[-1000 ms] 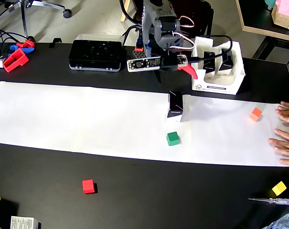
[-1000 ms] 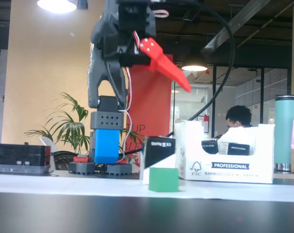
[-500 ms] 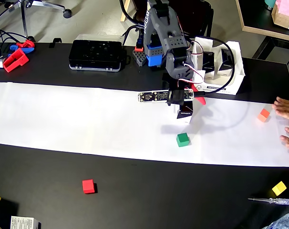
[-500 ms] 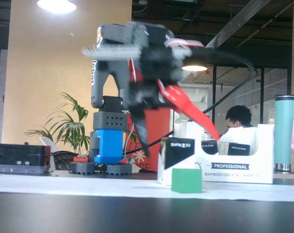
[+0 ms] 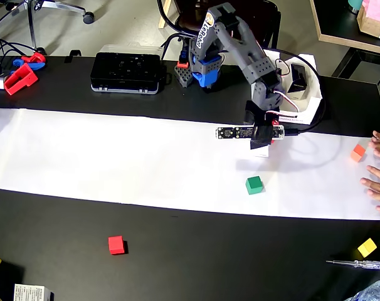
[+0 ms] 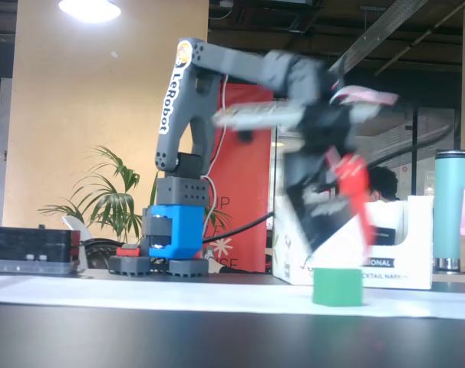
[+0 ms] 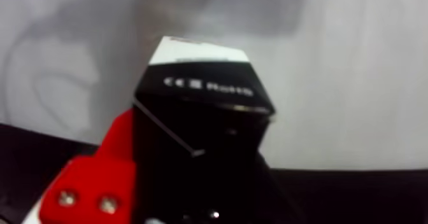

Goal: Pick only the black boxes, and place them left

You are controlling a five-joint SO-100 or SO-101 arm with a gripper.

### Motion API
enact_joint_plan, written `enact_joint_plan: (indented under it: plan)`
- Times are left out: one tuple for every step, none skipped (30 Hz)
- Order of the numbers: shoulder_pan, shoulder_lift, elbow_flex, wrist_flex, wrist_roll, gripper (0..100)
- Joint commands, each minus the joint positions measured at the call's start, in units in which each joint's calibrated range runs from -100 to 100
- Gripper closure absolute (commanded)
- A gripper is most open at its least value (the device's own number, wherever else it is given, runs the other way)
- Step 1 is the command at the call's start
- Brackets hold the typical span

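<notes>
Black box [image 7: 200,131] sits clamped in my pincer [image 5: 261,139], lifted over the white paper [image 5: 115,157], green cube [image 5: 254,184] just below-left in overhead view. I judge: keep squeeze firm, carry level to the bin [image 5: 308,94].
</notes>
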State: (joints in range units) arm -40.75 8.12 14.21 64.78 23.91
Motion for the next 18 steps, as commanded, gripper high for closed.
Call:
enact_joint_plan:
  plan:
    - [-6.68, -1.68, -23.08, 7.32, -3.28, 83]
    - [-8.06, -1.68, -27.69, 8.27, -3.64, 83]
    - [-9.27, -1.68, -32.21, 9.07, -3.91, 83]
    - [-10.49, -1.68, -36.37, 10.26, -3.91, 83]
    - [-11.70, -1.68, -40.27, 11.45, -4.12, 83]
    - [-13.09, -1.76, -43.82, 12.56, -4.75, 83]
    - [-14.64, -1.76, -46.92, 14.07, -5.12, 83]
    - [-16.81, -2.16, -48.78, 15.43, -5.17, 83]
    - [-18.80, -4.05, -48.34, 15.82, -5.38, 83]
    - [-20.71, -6.50, -46.12, 15.74, -5.80, 83]
    - [-23.31, -9.19, -42.22, 15.74, -5.85, 83]
    - [-25.38, -11.87, -38.06, 15.66, -5.85, 83]
    - [-27.29, -14.56, -33.71, 15.59, -5.91, 83]
    - [-29.11, -17.17, -28.93, 15.43, -6.12, 83]
    - [-30.67, -19.38, -24.49, 15.11, -7.28, 83]
    - [-31.88, -20.73, -21.12, 15.11, -8.28, 83]
    - [-33.27, -22.15, -17.49, 15.11, -9.43, 83]
    - [-34.48, -23.49, -14.12, 15.11, -10.54, 83]
